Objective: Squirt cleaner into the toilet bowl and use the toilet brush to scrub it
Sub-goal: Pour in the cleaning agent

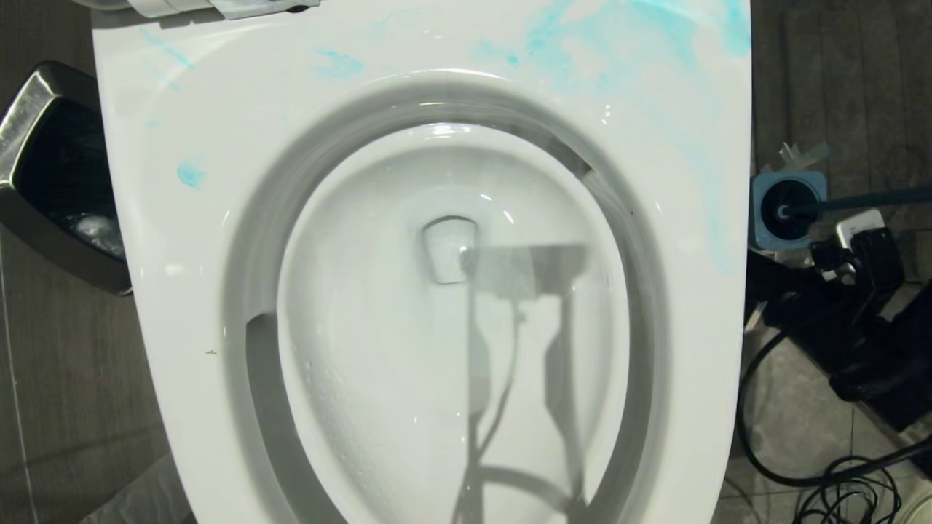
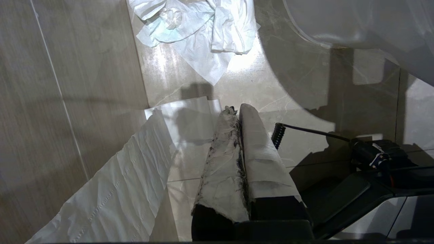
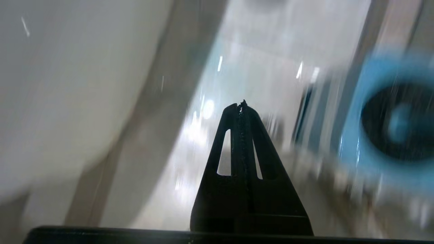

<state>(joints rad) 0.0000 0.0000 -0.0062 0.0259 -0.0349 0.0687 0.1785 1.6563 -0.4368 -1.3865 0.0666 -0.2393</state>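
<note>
1. Toilet bowl [image 1: 437, 306] fills the head view, seat [image 1: 182, 240] streaked with blue cleaner smears [image 1: 553, 44].
2. Toilet brush [image 1: 790, 212] stands in its blue holder on the floor to the robot's right of the toilet; handle leans away.
3. Right gripper [image 3: 241, 105]: fingers pressed together, empty, near the blue holder [image 3: 390, 118]; view blurred.
4. Left gripper [image 2: 237, 112]: paper-wrapped fingers pressed together, empty, over floor tiles [image 2: 67, 84] by loose tissue [image 2: 203, 30].
5. Bin [image 1: 51, 175] sits left of the toilet.
</note>
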